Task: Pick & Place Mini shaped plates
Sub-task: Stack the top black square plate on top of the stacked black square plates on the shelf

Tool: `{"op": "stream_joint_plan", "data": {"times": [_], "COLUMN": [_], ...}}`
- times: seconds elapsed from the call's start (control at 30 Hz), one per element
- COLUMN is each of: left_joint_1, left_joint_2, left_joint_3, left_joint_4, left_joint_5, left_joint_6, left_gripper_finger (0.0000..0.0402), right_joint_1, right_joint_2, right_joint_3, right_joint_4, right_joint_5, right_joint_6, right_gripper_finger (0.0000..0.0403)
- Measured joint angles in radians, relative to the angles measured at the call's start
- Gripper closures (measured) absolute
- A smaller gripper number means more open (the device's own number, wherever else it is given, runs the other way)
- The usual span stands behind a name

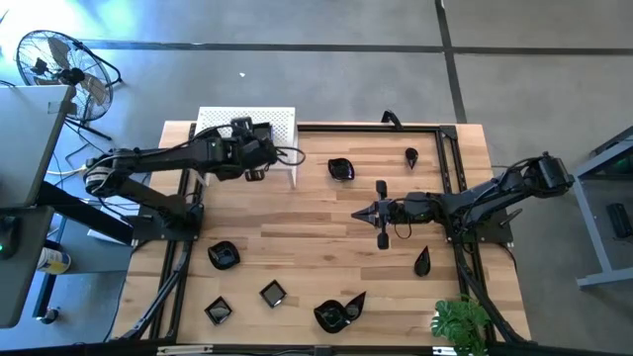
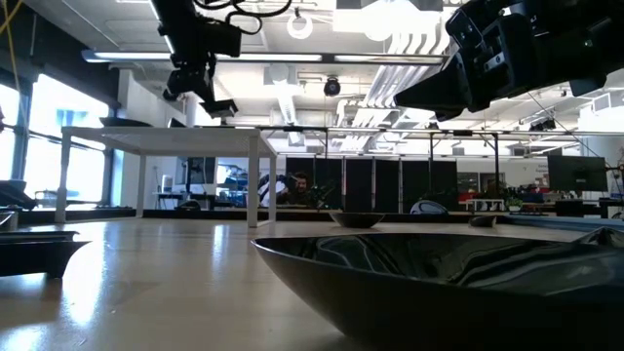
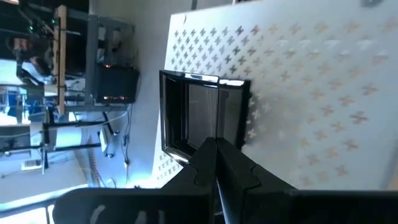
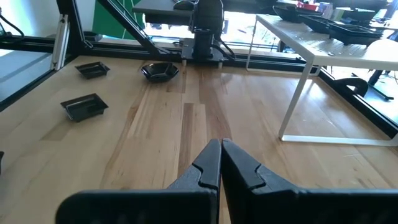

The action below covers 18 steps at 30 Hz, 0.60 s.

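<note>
Several mini shaped plates, glossy black, lie about the wooden table: one (image 1: 340,169) far of centre, a small one (image 1: 410,155) to its right, one (image 1: 422,261) at the right and a group at the near left (image 1: 224,255) (image 1: 273,293) (image 1: 336,314). A square plate (image 3: 202,115) lies flat on the white perforated stand (image 1: 282,124) at the far left. My left gripper (image 3: 217,144) is shut and hovers over the stand, its tips just before that plate's near rim. My right gripper (image 1: 358,214) is shut and empty above the table's middle, pointing left. My left gripper's shut fingertips (image 3: 225,155) stand in front of the near rim (image 3: 205,148) of the square plate, slanting down at the stand's top. They cover the rim there, so I cannot tell whether they touch it. The plate lies flat on the stand.
A black frame rail (image 1: 450,148) runs along the table's far and right sides. A green plant (image 1: 460,321) stands at the near right corner. More dark plates (image 4: 336,25) lie on the stand's top. Bare wood (image 4: 186,137) stretches ahead of my right gripper.
</note>
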Motion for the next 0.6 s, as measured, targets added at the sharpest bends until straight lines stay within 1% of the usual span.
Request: {"op": "stream_joint_plan", "data": {"times": [0.2, 0.33, 0.47, 0.6], "left_joint_1": [0.04, 0.057, 0.058, 0.059], "left_joint_2": [0.0, 0.0, 0.015, 0.031], "left_joint_3": [0.0, 0.0, -0.007, -0.03], "left_joint_4": [0.036, 0.051, 0.065, 0.067], "left_joint_5": [0.02, 0.083, 0.044, 0.062], "left_joint_6": [0.011, 0.011, 0.036, 0.044], "left_gripper_finger": [0.0401, 0.0401, 0.0401, 0.0401], "right_joint_1": [0.0, 0.0, 0.0, 0.0], "right_joint_2": [0.0, 0.0, 0.0, 0.0], "right_joint_3": [0.0, 0.0, 0.0, 0.0], "right_joint_4": [0.0, 0.0, 0.0, -0.001], "right_joint_5": [0.0, 0.0, 0.0, 0.0], "right_joint_6": [0.0, 0.0, 0.0, 0.0], "right_gripper_finger": [0.0402, 0.0402, 0.0402, 0.0402]}}
